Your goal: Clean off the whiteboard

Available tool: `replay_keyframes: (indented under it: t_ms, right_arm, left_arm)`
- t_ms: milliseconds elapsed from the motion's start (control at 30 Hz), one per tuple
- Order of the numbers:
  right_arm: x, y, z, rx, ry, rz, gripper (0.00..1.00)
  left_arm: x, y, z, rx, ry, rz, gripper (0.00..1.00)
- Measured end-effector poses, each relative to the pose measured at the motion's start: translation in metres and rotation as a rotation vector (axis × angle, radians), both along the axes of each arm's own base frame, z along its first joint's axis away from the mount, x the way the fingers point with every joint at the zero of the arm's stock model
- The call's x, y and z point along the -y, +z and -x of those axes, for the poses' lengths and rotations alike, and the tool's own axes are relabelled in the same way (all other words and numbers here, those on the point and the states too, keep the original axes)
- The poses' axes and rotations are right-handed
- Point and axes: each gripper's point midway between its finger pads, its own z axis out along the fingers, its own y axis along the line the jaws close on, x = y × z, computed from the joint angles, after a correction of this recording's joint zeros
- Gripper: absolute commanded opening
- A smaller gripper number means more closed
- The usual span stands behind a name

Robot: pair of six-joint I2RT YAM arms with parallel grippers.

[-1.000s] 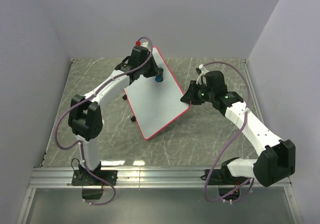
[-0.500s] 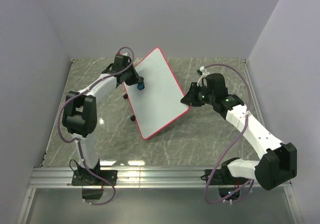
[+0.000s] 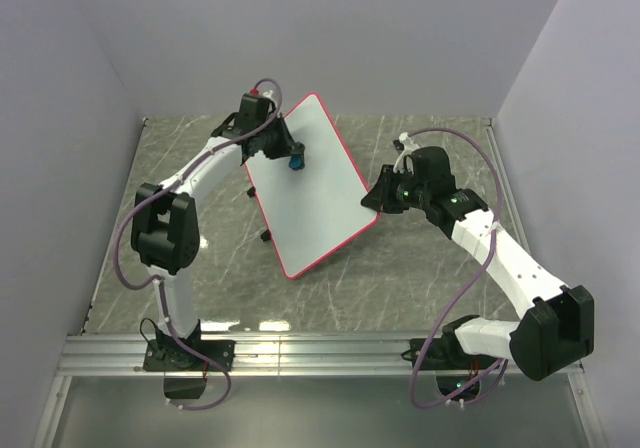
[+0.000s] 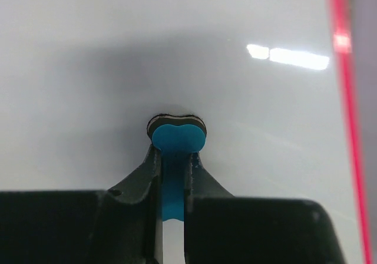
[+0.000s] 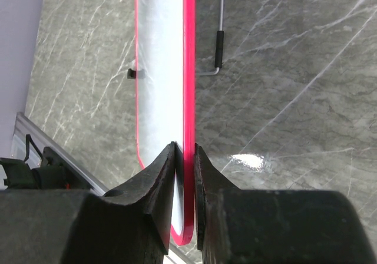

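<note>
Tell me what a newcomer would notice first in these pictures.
The red-rimmed whiteboard stands tilted at the middle of the grey table, its right edge pinched by the right gripper. Near its upper left, the left gripper presses a small blue eraser against the white face, which shows no marks.

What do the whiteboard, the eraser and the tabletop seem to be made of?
Whiteboard: smooth glossy panel, likely coated, as it mirrors a lamp; the red rim looks plastic.
Eraser: blue plastic grip with a dark pad, probably felt.
Tabletop: grey, veined and polished; marble-look, possibly laminate.
</note>
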Motion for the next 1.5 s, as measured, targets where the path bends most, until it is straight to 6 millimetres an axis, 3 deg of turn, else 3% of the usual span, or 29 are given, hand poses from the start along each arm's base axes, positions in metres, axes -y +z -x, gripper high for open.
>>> replay_keyframes:
  t_ms: [100, 200, 267, 300, 333, 400, 467, 600, 733, 933, 1033, 1100, 1267, 1367, 1500]
  right_arm:
    - [0.000, 0.001, 0.000, 0.001, -0.001, -0.001, 0.00]
    - [0.000, 0.001, 0.000, 0.001, -0.002, 0.001, 0.00]
    - [0.000, 0.001, 0.000, 0.001, -0.002, 0.001, 0.20]
    - [0.000, 0.002, 0.000, 0.001, -0.003, 0.001, 0.28]
    - [0.000, 0.002, 0.000, 0.001, -0.003, 0.001, 0.46]
    - [0.003, -0.001, -0.001, -0.001, -0.012, 0.020, 0.56]
    - [0.006, -0.005, 0.001, -0.009, -0.019, 0.041, 0.63]
    - [0.012, -0.005, 0.002, -0.019, -0.036, 0.073, 0.67]
    - [0.018, 0.022, -0.001, 0.038, -0.065, 0.079, 0.70]
    - [0.032, 0.081, 0.012, 0.197, -0.109, 0.037, 0.70]
    - [0.039, 0.094, 0.024, 0.239, -0.124, 0.025, 0.70]
    - [0.045, 0.092, 0.034, 0.251, -0.134, 0.024, 0.71]
    - [0.057, 0.064, 0.055, 0.196, -0.152, 0.053, 0.71]
    - [0.065, 0.055, 0.066, 0.173, -0.167, 0.072, 0.70]
    - [0.074, 0.062, 0.073, 0.198, -0.204, 0.076, 0.71]
  left_arm:
    - [0.019, 0.027, 0.007, 0.042, -0.040, 0.018, 0.00]
    - [0.018, 0.050, 0.018, 0.059, -0.039, 0.015, 0.01]
    - [0.006, 0.066, 0.021, 0.077, 0.002, -0.007, 0.16]
    - [-0.001, 0.071, 0.023, 0.081, 0.025, -0.019, 0.29]
    - [-0.012, 0.078, 0.026, 0.092, 0.060, -0.036, 0.37]
    - [-0.031, 0.083, 0.035, 0.096, 0.108, -0.055, 0.52]
    - [-0.055, 0.077, 0.051, 0.084, 0.164, -0.082, 0.58]
    - [-0.104, 0.044, 0.084, 0.012, 0.273, -0.158, 0.59]
    - [-0.141, 0.002, 0.110, -0.077, 0.354, -0.230, 0.59]
    - [-0.169, -0.075, 0.155, -0.242, 0.415, -0.340, 0.62]
    - [-0.179, -0.105, 0.175, -0.323, 0.440, -0.388, 0.62]
    - [-0.184, -0.117, 0.178, -0.360, 0.454, -0.405, 0.62]
    - [-0.183, -0.109, 0.174, -0.330, 0.462, -0.384, 0.66]
    - [-0.179, -0.087, 0.167, -0.273, 0.461, -0.344, 0.68]
    - [-0.169, -0.045, 0.151, -0.173, 0.451, -0.269, 0.70]
